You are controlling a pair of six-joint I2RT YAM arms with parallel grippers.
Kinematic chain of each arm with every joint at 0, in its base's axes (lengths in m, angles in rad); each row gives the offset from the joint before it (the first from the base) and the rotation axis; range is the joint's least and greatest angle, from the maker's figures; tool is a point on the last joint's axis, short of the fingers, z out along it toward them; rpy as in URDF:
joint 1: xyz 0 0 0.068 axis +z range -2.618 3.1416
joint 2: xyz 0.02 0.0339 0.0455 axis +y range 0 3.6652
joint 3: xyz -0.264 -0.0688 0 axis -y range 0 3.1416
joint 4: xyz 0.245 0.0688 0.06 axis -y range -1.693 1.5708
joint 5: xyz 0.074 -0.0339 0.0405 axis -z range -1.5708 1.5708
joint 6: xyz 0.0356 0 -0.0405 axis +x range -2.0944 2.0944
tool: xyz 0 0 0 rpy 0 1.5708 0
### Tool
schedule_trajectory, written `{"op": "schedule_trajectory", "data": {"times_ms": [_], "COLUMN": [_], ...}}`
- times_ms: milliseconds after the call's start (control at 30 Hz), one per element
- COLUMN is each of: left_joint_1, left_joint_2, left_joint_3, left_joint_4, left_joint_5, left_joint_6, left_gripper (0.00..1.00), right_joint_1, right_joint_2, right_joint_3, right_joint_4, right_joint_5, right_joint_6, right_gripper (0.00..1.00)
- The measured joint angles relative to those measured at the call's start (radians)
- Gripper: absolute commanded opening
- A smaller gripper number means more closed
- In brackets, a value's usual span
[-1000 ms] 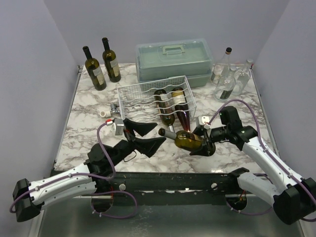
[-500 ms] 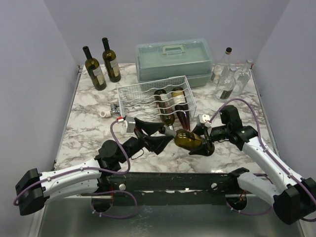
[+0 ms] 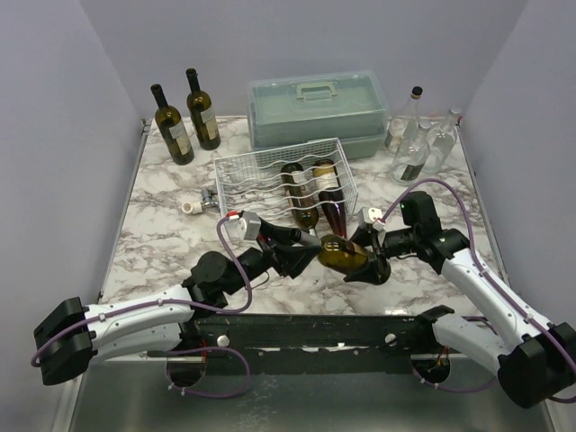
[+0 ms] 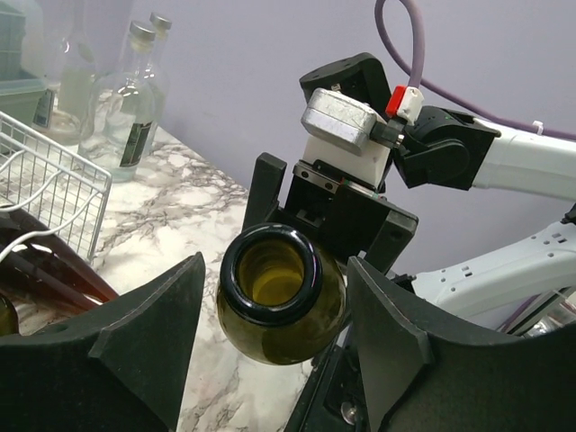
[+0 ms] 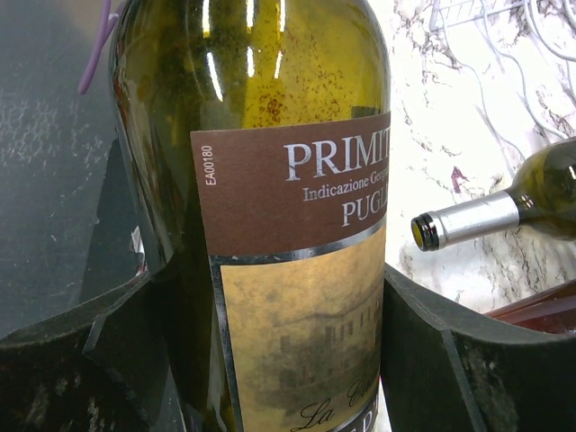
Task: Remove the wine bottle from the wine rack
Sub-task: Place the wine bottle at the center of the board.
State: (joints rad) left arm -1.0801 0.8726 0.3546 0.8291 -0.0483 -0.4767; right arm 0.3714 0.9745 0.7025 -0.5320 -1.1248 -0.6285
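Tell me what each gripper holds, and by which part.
Right gripper holds the wine bottle by its labelled body. Left gripper holds nothing: its open fingers flank the bottle's mouth without touching.

Wine bottle (image 3: 345, 256) is hanging just before the wine rack (image 3: 247, 175), between left gripper (image 3: 300, 244) and right gripper (image 3: 373, 261); case (image 3: 317, 110) is sitting behind.

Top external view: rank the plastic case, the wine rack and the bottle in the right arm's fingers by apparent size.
1. The plastic case and the wine rack look about alike; unranked.
2. The held bottle, clearly smallest.
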Motion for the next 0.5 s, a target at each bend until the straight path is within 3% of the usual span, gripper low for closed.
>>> {"op": "schedule_trajectory", "data": {"times_ms": [133, 233, 500], "left_joint_1": [0.000, 0.000, -0.002], "left_joint_2": [0.026, 0.050, 0.097], "left_joint_3": [0.019, 0.039, 0.062], "left_joint_4": [0.003, 0.015, 0.036], "left_joint_5": [0.000, 0.002, 0.003], "left_joint_6": [0.004, 0.007, 0.011], "left_gripper": [0.59, 0.48, 0.47], "right_joint_1": [0.000, 0.000, 0.000], "right_joint_2": [0.001, 0.002, 0.002], "right_joint_3": [0.000, 0.000, 0.000], "right_joint_4": [0.002, 0.004, 0.008], "right_joint_5": [0.000, 0.000, 0.000], "right_joint_6": [0.000, 0.000, 0.000], "right_gripper": [0.00, 0.00, 0.00]}}
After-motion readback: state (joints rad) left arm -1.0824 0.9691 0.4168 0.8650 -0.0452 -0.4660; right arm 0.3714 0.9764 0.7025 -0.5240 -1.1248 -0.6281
